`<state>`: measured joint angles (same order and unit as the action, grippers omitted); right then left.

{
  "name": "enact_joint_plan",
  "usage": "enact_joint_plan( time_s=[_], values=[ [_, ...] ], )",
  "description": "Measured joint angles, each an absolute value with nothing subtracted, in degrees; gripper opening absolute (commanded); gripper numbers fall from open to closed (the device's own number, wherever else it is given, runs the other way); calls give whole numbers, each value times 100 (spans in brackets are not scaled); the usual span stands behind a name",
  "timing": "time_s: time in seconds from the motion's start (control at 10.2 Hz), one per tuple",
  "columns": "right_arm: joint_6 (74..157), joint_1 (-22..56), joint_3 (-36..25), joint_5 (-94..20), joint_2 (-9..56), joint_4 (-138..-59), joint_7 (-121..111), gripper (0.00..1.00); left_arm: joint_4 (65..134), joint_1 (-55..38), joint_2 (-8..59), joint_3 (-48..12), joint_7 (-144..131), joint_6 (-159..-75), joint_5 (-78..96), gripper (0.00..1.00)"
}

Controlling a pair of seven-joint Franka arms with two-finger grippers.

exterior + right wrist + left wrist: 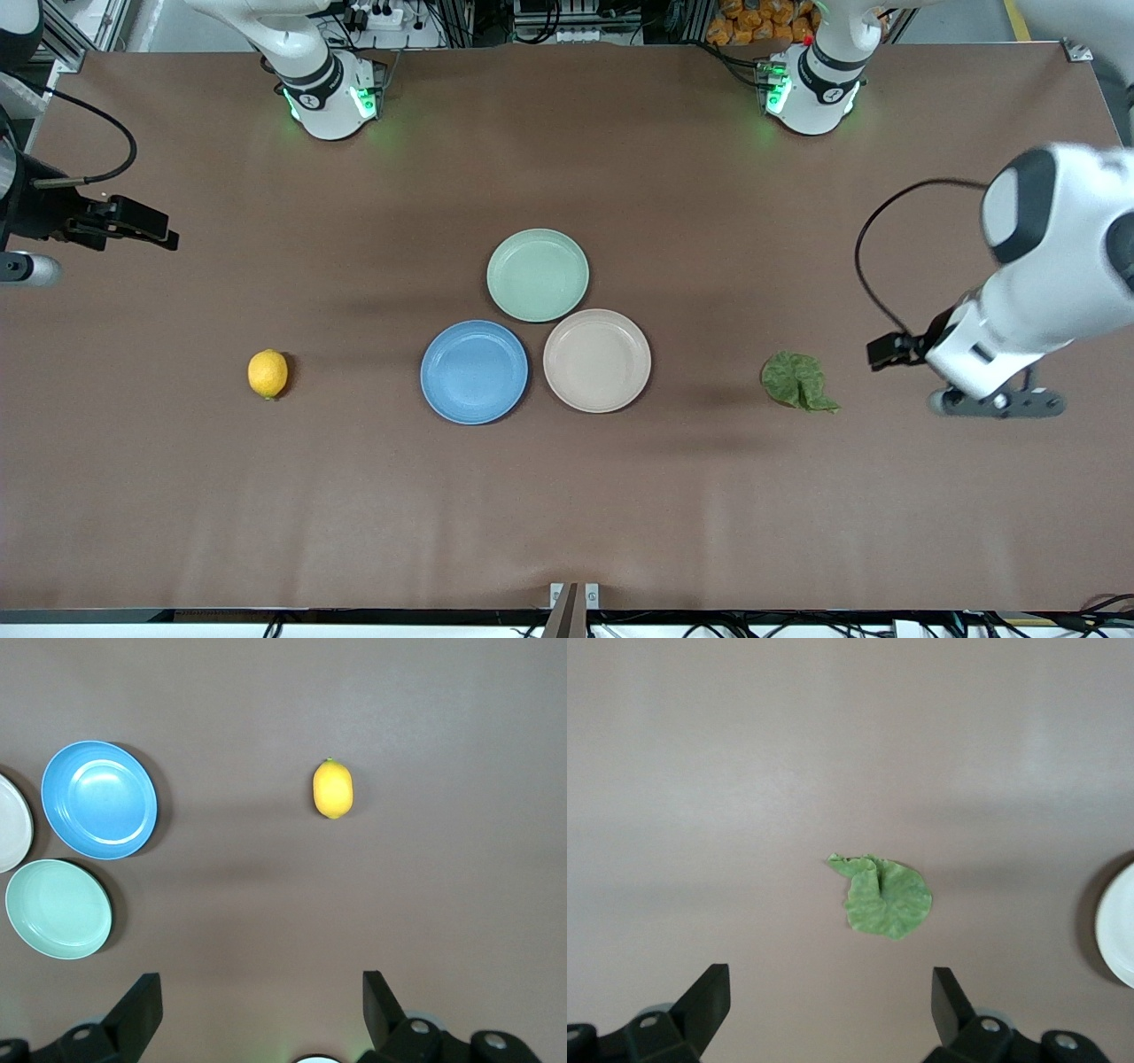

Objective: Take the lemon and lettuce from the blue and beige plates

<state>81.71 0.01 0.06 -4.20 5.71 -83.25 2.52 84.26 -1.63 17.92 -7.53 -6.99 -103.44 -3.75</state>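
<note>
Brown table (pixel 567 496): lettuce (pixel 797 381) beside the open left claw (pixel 831 1010).

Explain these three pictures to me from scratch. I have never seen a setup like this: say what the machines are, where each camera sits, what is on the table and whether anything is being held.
Two white robot arms stand at a brown table. The wide picture comes from a high camera facing them; their bases are along its top edge. The other two pictures come from cameras on the arms' wrists, looking down past the two black fingers.

In the middle sit three empty plates: a green plate, a blue plate and a beige plate. The lemon lies on the bare table toward the right arm's end; the lettuce lies on the table toward the left arm's end.

The left end effector hangs open near the lettuce. The right end effector hangs open over the table's edge area, away from the lemon. Neither holds anything.
</note>
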Motion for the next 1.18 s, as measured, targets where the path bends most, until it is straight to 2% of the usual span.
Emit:
enact_joint_plan(
  time_s=[0.69,0.88,1.18],
  values=[
    [8130,214,-180,-414,562,-8353,253,100,8469,-183,588,-791,-669,-9467,-366,100],
    [8122,306,-291,-413,559,-8363,254,100,8498,-237,418,-758,-498,-9299,-358,100],
    [8110,348,-362,-413,558,-8368,254,100,8592,-453,419,-351,-141,-9261,-348,100]
  ],
)
